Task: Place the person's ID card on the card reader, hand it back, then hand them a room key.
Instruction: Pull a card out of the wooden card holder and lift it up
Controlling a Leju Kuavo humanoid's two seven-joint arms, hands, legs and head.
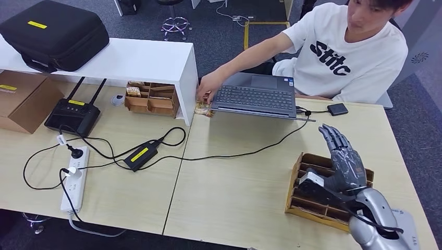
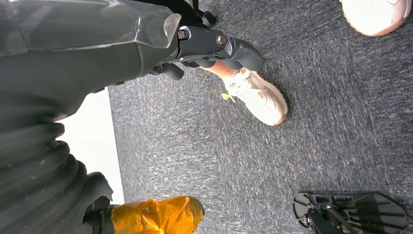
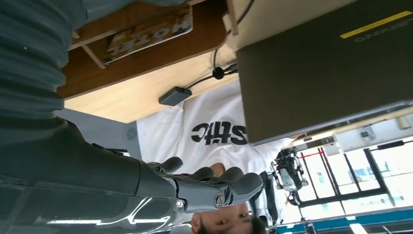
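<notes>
Your right hand (image 1: pixel 344 161) hovers with fingers spread and empty above the brown wooden slotted card tray (image 1: pixel 307 200); reach beyond the fingertips toward the person's hand (image 1: pixel 209 86) beside the grey laptop (image 1: pixel 255 94).

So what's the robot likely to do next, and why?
Probably hold the raised right hand open above the wooden organizer and wait: it holds nothing, and the person's hand is across the table by the laptop, with no card offered yet.

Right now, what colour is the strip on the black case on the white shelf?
Yellow: a short strip on the black case, clearest in the head view.
</notes>
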